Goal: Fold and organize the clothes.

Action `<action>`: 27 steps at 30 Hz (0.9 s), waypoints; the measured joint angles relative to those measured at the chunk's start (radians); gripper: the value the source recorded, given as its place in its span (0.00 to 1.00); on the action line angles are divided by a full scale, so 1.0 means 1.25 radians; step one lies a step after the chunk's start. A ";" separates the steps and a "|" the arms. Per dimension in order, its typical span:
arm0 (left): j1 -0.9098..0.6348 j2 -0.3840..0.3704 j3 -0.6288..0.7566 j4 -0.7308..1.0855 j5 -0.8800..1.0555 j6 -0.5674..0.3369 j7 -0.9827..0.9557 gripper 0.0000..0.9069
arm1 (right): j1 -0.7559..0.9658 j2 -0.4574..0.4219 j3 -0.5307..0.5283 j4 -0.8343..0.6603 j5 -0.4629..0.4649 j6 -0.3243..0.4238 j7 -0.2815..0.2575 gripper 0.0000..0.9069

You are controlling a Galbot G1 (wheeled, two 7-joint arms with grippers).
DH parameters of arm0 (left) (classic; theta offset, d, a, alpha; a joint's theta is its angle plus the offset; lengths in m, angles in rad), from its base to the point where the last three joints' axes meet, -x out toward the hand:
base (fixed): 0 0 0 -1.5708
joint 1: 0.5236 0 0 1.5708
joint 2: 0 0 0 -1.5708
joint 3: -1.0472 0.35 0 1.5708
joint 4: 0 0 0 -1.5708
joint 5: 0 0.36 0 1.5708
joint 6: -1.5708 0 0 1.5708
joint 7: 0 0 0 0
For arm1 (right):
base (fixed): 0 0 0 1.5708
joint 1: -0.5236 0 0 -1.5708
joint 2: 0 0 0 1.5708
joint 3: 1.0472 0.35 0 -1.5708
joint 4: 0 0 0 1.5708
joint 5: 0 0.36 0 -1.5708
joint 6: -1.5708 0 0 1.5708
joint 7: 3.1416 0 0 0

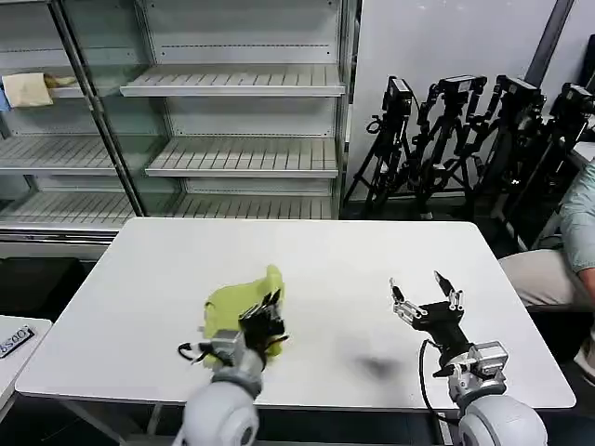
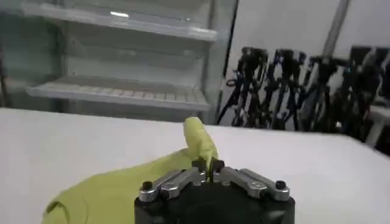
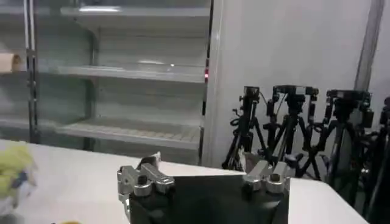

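Lime-green T-shirt is a smooth folded panel held partly up off the white desk, toward the robot's left and near the front edge, with one peak of cloth sticking up at its far end. Left end effector sits right at the shirt's near-right edge, fingers pinched together on a fold of the cloth; in the left wrist view the closed tips meet right under that raised peak, fabric spreading away to one side below. So the shirt's bulk runs from the left end effector outward to the robot's left and slightly away. Right end effector hovers over bare desk on the robot's right, fingers spread wide, nothing in them, well apart from the shirt. Left arm is clearly the nearer one; any pull or spread likely starts from its grip, the right one having to cross over to reach the cloth.
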 measured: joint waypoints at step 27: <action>-0.153 -0.009 0.004 0.060 -0.039 -0.024 -0.002 1.00 | 0.111 -0.009 0.023 -0.084 0.015 -0.007 -0.028 1.00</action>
